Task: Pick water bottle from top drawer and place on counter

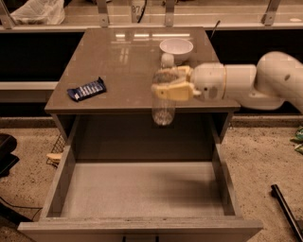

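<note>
As the sweep starts at far left, a crumpled plastic bag point(35, 12) sits on the back ledge. A dark object point(5, 151) lies on the speckled ground beside the cabinet.

Next: blue snack packet point(86, 89) lies flat on the worktop point(128, 56), near its left front corner, angled. Worktop is glossy brown-grey, with light strips reflected at the back.

Below it the top drawer point(142, 189) is pulled out toward the camera. Its pale speckled floor and thick grey side walls are in view.

Centre-right: water bottle point(164, 111) is in the air, upright, white cap up, well clear of the drawer floor. Its lower half shows in front of the worktop's front edge and the dark cabinet opening. Can't tell whether it hangs over the worktop edge or out over the drawer.

The gripper point(163, 87) is clamped around the bottle's middle. Its tan fingers point(177, 90) wrap across the body, coming in from the right.

Just behind the cap: white bowl point(176, 48), upright on the worktop toward the back right.

Right of that, the white arm point(251, 85) runs roughly level over the worktop's right edge to the frame border.

Bottom right: a black rod point(286, 212) lies on the ground.
</note>
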Robot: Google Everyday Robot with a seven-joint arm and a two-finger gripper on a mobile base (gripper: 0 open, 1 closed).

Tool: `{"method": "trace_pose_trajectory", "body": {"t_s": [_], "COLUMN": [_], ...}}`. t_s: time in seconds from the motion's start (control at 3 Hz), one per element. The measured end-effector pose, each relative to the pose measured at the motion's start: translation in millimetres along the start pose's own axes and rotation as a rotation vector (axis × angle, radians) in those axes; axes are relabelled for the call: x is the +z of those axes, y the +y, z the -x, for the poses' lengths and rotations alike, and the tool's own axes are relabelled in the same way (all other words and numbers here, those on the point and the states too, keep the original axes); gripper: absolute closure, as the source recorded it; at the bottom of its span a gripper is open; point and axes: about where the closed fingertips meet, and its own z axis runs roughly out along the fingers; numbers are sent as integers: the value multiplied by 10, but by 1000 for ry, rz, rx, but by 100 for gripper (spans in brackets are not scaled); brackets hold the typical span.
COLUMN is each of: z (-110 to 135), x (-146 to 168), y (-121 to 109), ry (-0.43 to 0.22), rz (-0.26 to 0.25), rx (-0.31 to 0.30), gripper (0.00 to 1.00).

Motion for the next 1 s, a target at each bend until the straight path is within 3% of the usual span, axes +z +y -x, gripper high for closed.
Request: {"method": "trace_pose_trajectory", "body": {"t_s": [0.33, 0.67, 1.0], "z": [588, 828, 780], "x": [1, -15, -140], "y": [-567, -979, -1281], "ry": [-4, -12, 1], "rz": [-39, -62, -77], "rx": [-15, -51, -86], "gripper": [100, 100, 100]}}
